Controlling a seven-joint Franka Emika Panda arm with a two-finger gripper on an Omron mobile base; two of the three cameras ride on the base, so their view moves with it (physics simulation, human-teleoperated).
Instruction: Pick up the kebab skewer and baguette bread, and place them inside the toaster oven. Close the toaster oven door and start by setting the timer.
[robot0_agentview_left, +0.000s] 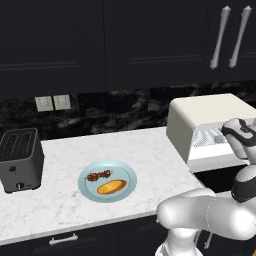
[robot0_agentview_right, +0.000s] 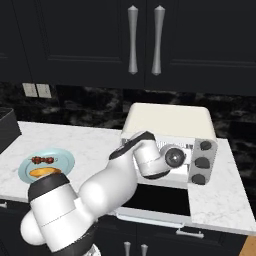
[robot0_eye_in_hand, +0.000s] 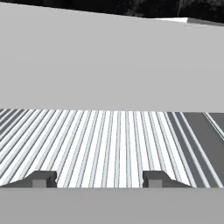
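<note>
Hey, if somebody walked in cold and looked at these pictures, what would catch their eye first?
Probably the white arm reaching into the open toaster oven at the counter's right end, its gripper open just over the wire rack. Next, the blue plate on the marble counter, left of the oven, holding the kebab skewer and, beside it, the baguette.

No readable text anywhere.
</note>
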